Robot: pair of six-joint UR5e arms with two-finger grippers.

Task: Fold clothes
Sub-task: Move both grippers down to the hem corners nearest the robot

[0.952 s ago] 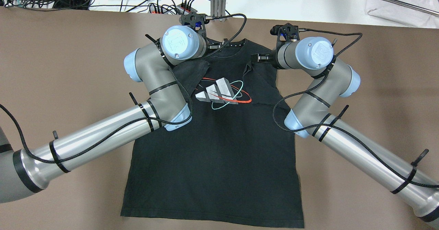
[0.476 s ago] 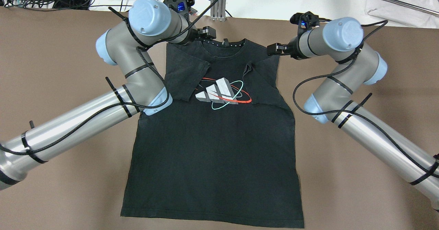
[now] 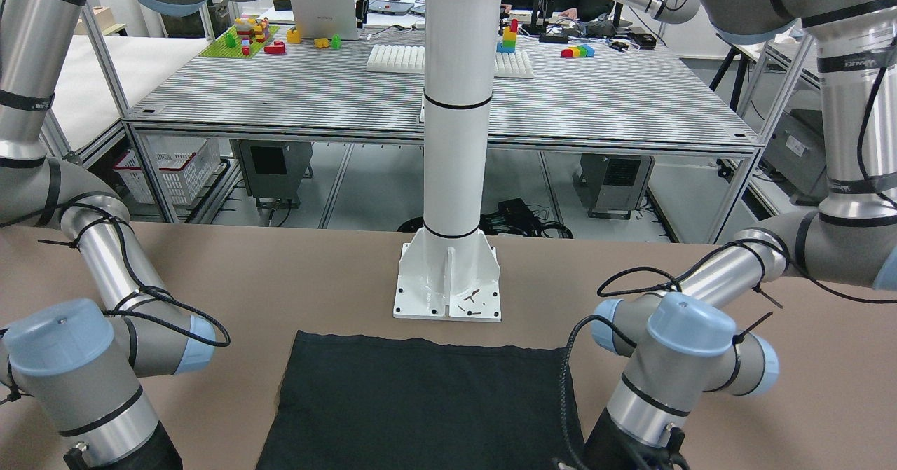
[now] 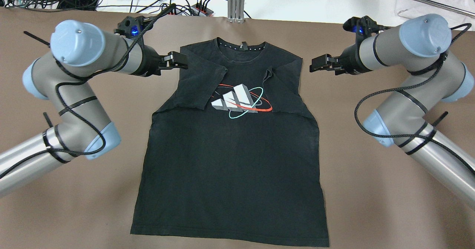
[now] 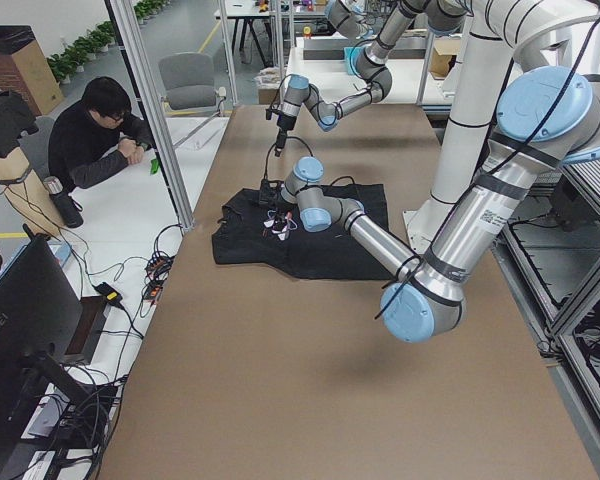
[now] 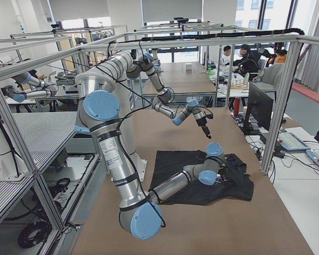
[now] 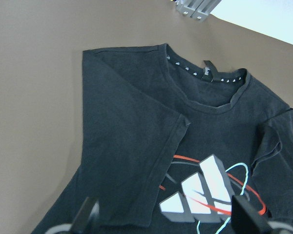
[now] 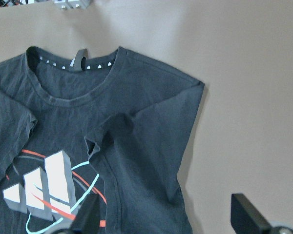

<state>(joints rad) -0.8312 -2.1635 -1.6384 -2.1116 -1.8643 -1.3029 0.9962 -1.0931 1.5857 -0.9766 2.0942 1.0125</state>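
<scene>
The clothes are one black T-shirt (image 4: 230, 167) with a grey, red and teal print, lying flat on the brown table. Both sleeves are folded inward over the chest. My left gripper (image 4: 180, 61) hovers at the shirt's left shoulder edge, open and empty. My right gripper (image 4: 315, 64) is just off the right shoulder, open and empty too. The left wrist view shows the shirt (image 7: 136, 146) below spread fingers (image 7: 88, 217). The right wrist view shows the folded right sleeve (image 8: 146, 146) between wide-apart fingers (image 8: 246, 214). The front-facing view shows only the shirt's hem (image 3: 420, 400).
A white pillar base (image 3: 448, 284) stands on the table just behind the hem. Cables and a power strip (image 4: 185, 8) lie past the far edge, near a metal post (image 4: 236, 0). A person (image 5: 100, 140) sits beyond the table's far side.
Both arms have swung outward from above the shirt's shoulders, the left one leftward and the right one rightward. The shirt and its folded sleeves have stayed put.
</scene>
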